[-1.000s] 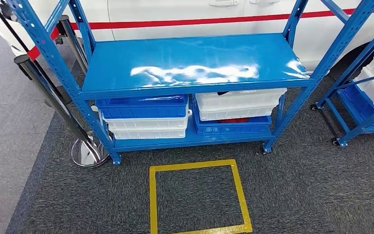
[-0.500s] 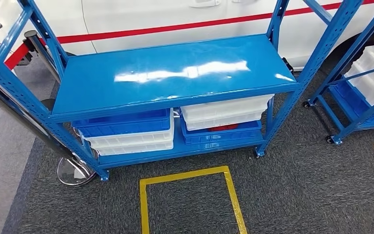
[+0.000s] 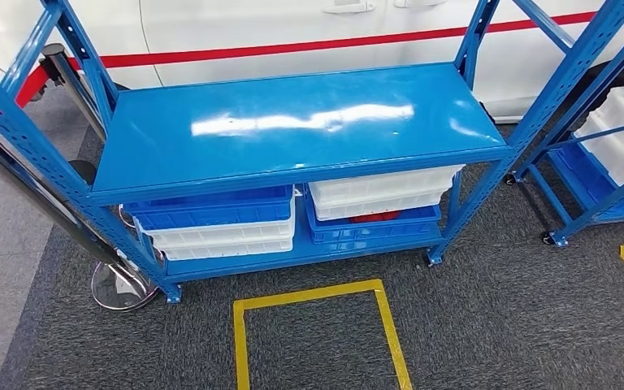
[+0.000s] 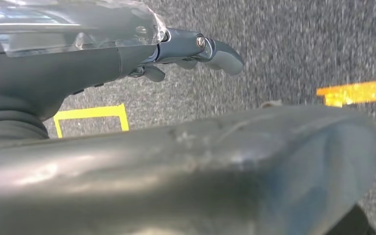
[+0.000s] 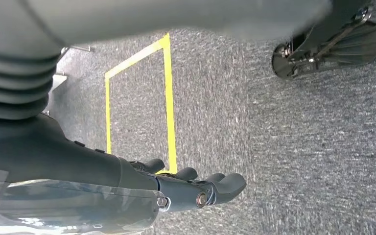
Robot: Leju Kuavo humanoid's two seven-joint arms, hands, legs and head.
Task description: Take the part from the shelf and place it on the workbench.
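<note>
Both arms hung at the robot's sides over the grey carpet (image 3: 487, 325); the left hand (image 4: 196, 51) showed its dark fingers stretched out with nothing in them, so it was open and empty; the right hand (image 5: 196, 188) lay the same way, fingers extended and apart, holding nothing, above a corner of a yellow tape square (image 5: 169, 98).

Well ahead of both hands and above them stood the blue shelf (image 3: 292, 130); its upper board was bare and glossy. On the lower board, beneath it, sat stacked bins: a blue bin (image 3: 211, 207) over a white bin (image 3: 219, 236) on the left-hand side, and a white bin (image 3: 378, 191) over another blue bin (image 3: 374, 223) on the right-hand side; something red (image 3: 374, 216) peeked between those two, too hidden to name.

The part itself could not be made out; it probably lay inside one of the bins, though which one I cannot tell. Unseen, its weight and stiffness are a guess; a workshop part is likely rigid and perhaps smooth, so a firm hold across its middle, or around a narrow section, would seem safest. No workbench could be picked out from here.
</note>
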